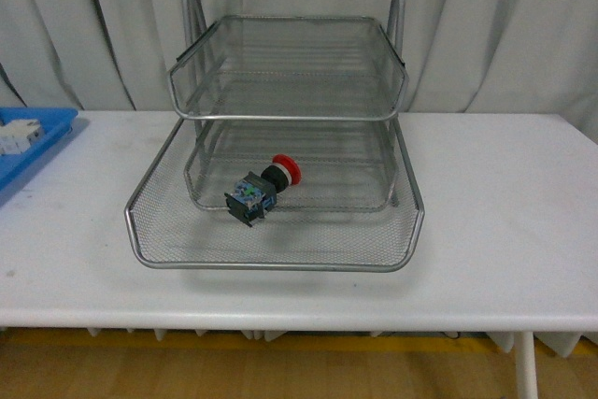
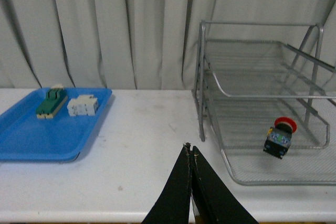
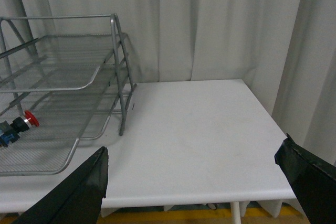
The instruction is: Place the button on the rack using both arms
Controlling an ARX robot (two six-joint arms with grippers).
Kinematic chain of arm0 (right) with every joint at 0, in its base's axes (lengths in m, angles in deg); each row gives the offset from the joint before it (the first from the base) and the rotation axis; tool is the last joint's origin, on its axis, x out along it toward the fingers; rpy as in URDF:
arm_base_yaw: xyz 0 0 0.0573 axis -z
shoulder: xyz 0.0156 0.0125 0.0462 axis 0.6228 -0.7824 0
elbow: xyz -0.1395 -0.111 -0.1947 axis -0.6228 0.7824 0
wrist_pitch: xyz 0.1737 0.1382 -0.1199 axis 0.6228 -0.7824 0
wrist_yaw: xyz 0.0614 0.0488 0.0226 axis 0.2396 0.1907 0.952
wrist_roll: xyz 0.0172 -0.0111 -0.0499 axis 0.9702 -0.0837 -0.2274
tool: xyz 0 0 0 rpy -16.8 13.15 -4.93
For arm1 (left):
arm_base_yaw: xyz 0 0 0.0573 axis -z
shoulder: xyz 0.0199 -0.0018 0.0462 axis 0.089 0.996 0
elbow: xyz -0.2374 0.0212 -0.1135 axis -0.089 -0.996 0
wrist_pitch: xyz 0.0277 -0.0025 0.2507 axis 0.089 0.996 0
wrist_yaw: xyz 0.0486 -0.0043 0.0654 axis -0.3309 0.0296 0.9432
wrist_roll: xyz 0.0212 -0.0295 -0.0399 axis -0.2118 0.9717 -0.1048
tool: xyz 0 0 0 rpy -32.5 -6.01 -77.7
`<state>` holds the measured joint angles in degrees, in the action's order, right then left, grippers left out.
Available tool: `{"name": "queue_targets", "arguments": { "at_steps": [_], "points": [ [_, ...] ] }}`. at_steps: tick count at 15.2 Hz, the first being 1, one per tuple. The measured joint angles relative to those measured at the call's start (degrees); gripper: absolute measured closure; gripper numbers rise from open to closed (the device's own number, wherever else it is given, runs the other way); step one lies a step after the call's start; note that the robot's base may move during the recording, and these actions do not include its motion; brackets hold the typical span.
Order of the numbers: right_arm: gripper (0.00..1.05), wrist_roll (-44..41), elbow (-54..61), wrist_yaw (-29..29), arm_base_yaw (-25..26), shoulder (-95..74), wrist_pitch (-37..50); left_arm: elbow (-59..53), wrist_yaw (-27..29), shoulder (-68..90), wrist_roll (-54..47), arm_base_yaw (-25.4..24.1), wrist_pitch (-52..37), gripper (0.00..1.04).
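Nearest the robot, the left gripper hangs over the table's front edge with its fingers pressed together, holding nothing. The right gripper has its fingers spread wide, empty, above the front right of the table, which is bare out to its right edge and corner. Open white tabletop also lies between the left gripper and the rack.

The rack stands mid-table, its bottom tray standing out forward, front rim near the table's front edge. The button lies on its side inside the rack, left of centre, just at the middle tray's front rim. Its block end is toward the robot and its red cap points back and right. Whether it rests on that rim or on the bottom tray's mesh I cannot tell.

At the table's left edge lies a blue tray, well apart from the rack, bearing a green block and a white block side by side. A curtain closes the far side.
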<state>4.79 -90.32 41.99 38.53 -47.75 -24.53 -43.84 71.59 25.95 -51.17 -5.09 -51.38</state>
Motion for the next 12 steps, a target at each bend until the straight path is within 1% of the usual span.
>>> {"name": "queue_targets", "arguments": {
  "at_steps": [2, 3, 5, 7, 8, 9, 10, 11, 12],
  "points": [
    [0.06, 0.00, 0.00, 0.02, 0.00, 0.02, 0.04, -0.07, 0.00, 0.00, 0.00, 0.00, 1.33, 1.03],
    [0.06, 0.00, 0.00, 0.02, 0.00, 0.02, 0.07, -0.07, 0.04, 0.00, 0.09, 0.00, 1.03, 0.93],
    [0.06, 0.00, 0.00, 0.02, 0.00, 0.02, 0.02, -0.07, 0.04, 0.00, 0.09, 0.00, 1.11, 0.64],
    [0.06, 0.00, 0.00, 0.02, 0.00, 0.02, 0.04, -0.07, 0.04, 0.00, 0.09, 0.00, 1.09, 0.38],
    [0.06, 0.00, 0.00, 0.02, 0.00, 0.02, 0.04, -0.07, 0.04, 0.00, 0.09, 0.00, 1.09, 0.22],
    [0.06, 0.00, 0.00, 0.02, 0.00, 0.02, 0.04, -0.07, 0.04, 0.00, 0.09, 0.00, 1.09, 0.09],
    [0.06, 0.00, 0.00, 0.02, 0.00, 0.02, 0.04, -0.07, 0.04, 0.00, 0.04, 0.00, 1.09, 0.07],
    [0.06, -0.68, -1.64, 5.75, 1.16, -3.30, -4.39, -0.07, 0.07, 0.00, 0.07, 0.00, 1.11, 0.07],
    [0.06, -0.83, -3.61, 7.58, -1.36, -14.36, 2.01, -0.07, 0.07, 0.00, 0.07, 0.00, 1.09, 0.07]
  ]
}}
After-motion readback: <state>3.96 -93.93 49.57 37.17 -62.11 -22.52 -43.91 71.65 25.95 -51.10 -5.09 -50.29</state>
